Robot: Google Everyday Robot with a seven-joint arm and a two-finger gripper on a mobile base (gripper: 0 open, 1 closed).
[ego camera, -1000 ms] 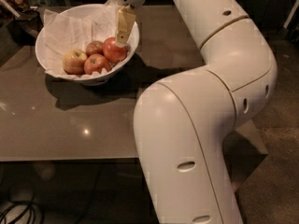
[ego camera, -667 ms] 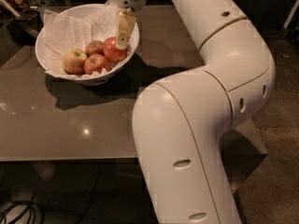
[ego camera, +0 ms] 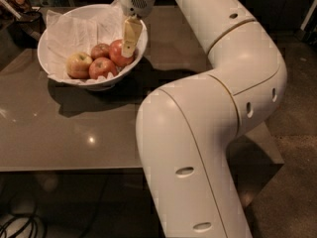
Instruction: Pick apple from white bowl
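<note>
Apple [ego camera: 116,54], the big glossy red one, lies at the right of the white bowl [ego camera: 49,66] on the table's [ego camera: 59,133] far left. The white arm [ego camera: 213,98] rises from the near side, bends on the right and reaches far-left. Its gripper [ego camera: 128,49] points down at the fruit's right face, seemingly touching it; clenched or released, I cannot tell. Three other apples [ego camera: 79,65] lie beside it on crumpled paper [ego camera: 74,31].
</note>
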